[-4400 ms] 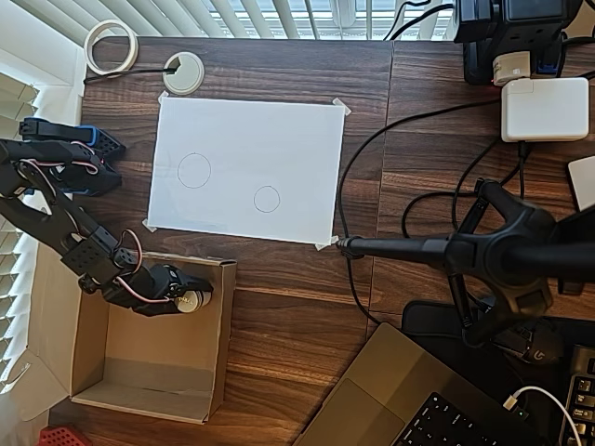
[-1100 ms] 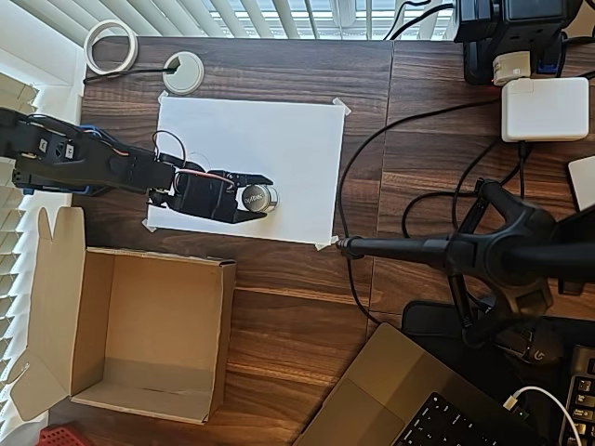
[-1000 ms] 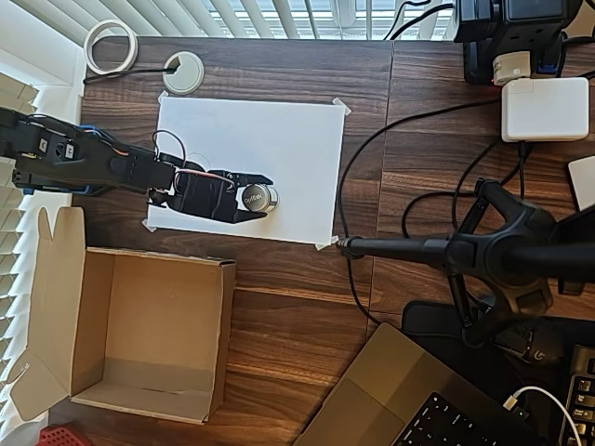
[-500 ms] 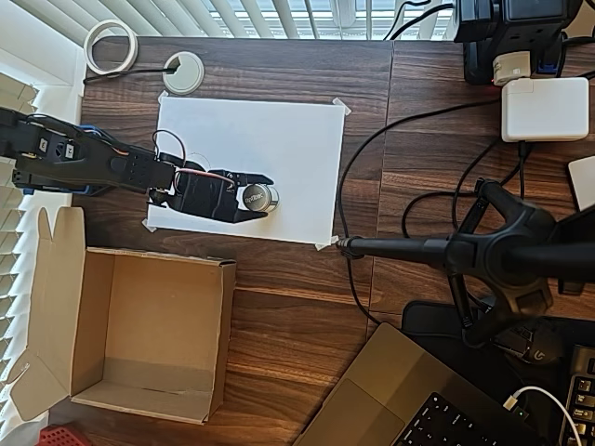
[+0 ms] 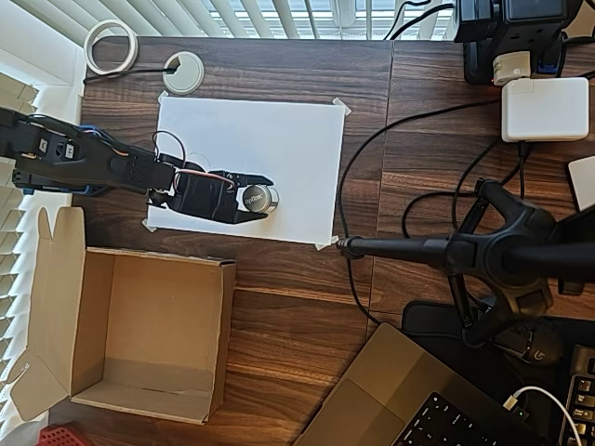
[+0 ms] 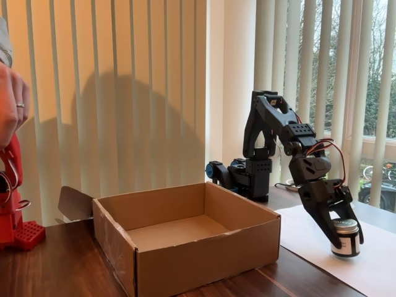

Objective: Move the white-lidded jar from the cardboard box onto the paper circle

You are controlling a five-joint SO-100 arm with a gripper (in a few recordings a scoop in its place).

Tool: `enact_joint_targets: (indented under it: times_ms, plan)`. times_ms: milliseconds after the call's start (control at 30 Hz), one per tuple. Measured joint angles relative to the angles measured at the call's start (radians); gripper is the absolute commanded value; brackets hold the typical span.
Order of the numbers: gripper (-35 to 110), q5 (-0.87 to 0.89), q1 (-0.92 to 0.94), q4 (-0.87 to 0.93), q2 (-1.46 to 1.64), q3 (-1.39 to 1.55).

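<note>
The jar stands upright on the white sheet of paper, its flat whitish lid facing straight up and its short axis vertical; in the fixed view it sits squarely on its base with the dark-banded body below a silvery rim. In the overhead view it is near the paper's lower edge, somewhat right of the middle, well clear of the cardboard box, which sits open toward the tabletop's lower left corner with its flaps folded outward. The pencil circle under the jar cannot be made out, since the jar and the black arm cover that spot. The gripper reaches in from the left edge of the paper, its two black fingers lying either side of the jar, one above and one below it in the overhead view; the jaws are narrow, close around the jar, but whether they press on it or stand just off it I cannot tell. In the fixed view the gripper comes down at a slant onto the jar from the upper left. The box in that view is to the left of the paper.
</note>
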Motion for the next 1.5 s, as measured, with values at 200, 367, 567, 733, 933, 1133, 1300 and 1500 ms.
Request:
enact_joint_targets:
  times_ms: [200, 367, 567, 733, 933, 1133, 1300, 1500]
  plan:
    - [8, -0.008, -0.005, 0.0, 0.0, 0.0]
    - [23, -0.012, -0.005, 0.0, 0.0, 0.002]
    - [27, -0.023, 0.0, 0.0, 0.0, 0.002]
    - [35, -0.035, 0.0, 0.0, 0.0, 0.002]
    - [42, -0.043, 0.0, -0.006, 0.0, 0.002]
    - [44, -0.031, -0.005, -0.006, 0.0, 0.002]
    - [43, -0.031, -0.005, -0.006, 0.066, 0.002]
    - [43, -0.075, 0.011, -0.006, 0.245, 0.049]
